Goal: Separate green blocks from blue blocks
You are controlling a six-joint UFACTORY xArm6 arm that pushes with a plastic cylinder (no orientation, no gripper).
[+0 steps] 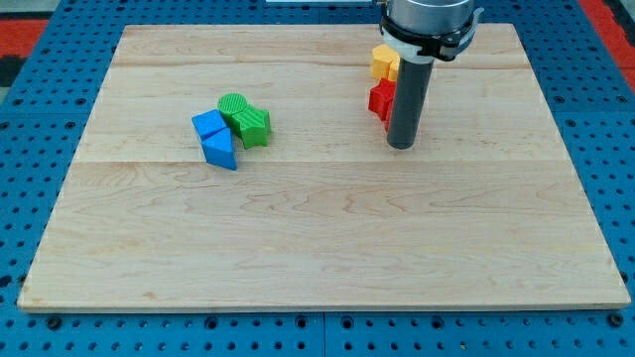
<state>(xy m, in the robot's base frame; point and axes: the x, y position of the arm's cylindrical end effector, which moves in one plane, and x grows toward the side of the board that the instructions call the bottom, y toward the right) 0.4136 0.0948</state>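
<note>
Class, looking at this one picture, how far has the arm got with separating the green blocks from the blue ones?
Done: nothing visible yet. The green blocks and the blue blocks sit bunched together, touching, at the view's left. In hand: my tip rests far to the view's right, beside the red block and below the yellow block, away from the cluster. Left: reach the cluster and push green apart from blue.

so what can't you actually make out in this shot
All in the camera view:
- red block: my rod covers its right part, so its shape is unclear.
- yellow block: partly behind the arm's collar; shape unclear.
- Arm above the collar: cut off by the view's top edge.
- green blocks and blue blocks: bunched together; whether each pair touches is unclear.
- my tip shows, right of the cluster, just below the red block.
</note>
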